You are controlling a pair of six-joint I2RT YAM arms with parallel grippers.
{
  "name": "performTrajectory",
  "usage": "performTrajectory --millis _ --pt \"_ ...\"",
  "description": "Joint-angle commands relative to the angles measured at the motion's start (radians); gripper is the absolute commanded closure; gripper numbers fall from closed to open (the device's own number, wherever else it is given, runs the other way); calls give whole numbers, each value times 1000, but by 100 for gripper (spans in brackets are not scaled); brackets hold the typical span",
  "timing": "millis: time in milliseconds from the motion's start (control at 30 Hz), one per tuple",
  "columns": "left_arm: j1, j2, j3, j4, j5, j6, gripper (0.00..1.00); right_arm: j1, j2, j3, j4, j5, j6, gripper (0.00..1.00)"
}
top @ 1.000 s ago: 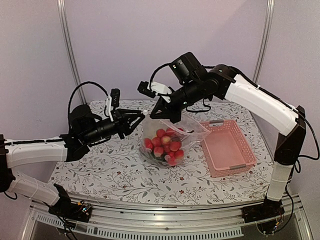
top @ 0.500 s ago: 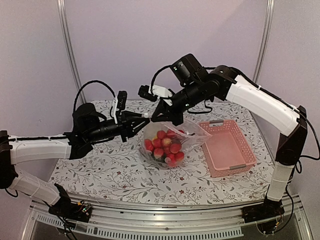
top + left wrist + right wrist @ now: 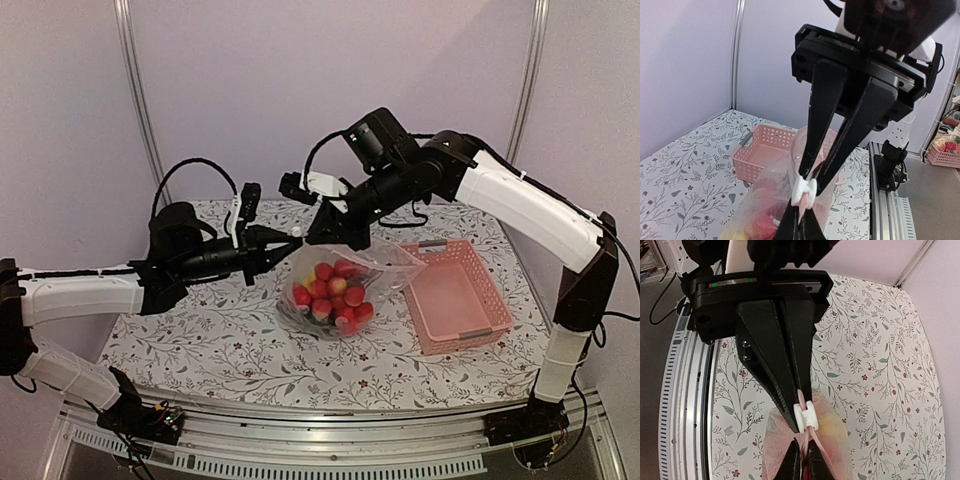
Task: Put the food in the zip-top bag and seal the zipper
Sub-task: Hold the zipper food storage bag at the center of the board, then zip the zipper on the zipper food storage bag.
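The clear zip-top bag sags on the table with the food inside, mostly red pieces and one yellow. Its mouth edge is held up. My left gripper and right gripper meet tip to tip at the zipper. In the left wrist view my left gripper is shut on the pink zipper strip just below a white slider. In the right wrist view my right gripper is shut on the same strip on the other side of the slider.
A pink slotted basket stands to the right of the bag, with nothing in it; it also shows in the left wrist view. The floral tablecloth covers the table. Metal rails run along the near edge.
My left gripper has slid right along the bag's mouth until it meets the right gripper. The bag's top has drawn together and the food has shifted slightly.
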Motion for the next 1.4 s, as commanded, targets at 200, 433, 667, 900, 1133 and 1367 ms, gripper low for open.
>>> performTrajectory --millis 200,433,667,900,1133,1367 --pt "-19 -52 60 -132 -24 40 100 5 -91 -1 64 8 -44 55" --pt "-35 -61 79 -174 -37 62 100 5 -9 68 24 -52 -45 51" --pt "-44 -75 89 -195 -53 80 100 6 23 73 11 -80 -50 57" --pt "-49 -75 104 -210 -57 96 100 5 28 72 2 -96 -46 70" --pt "-52 -78 103 -212 -67 97 100 6 37 72 -3 -98 -49 75" --pt "-54 -78 100 -209 -76 98 100 5 43 73 -9 -103 -48 79"
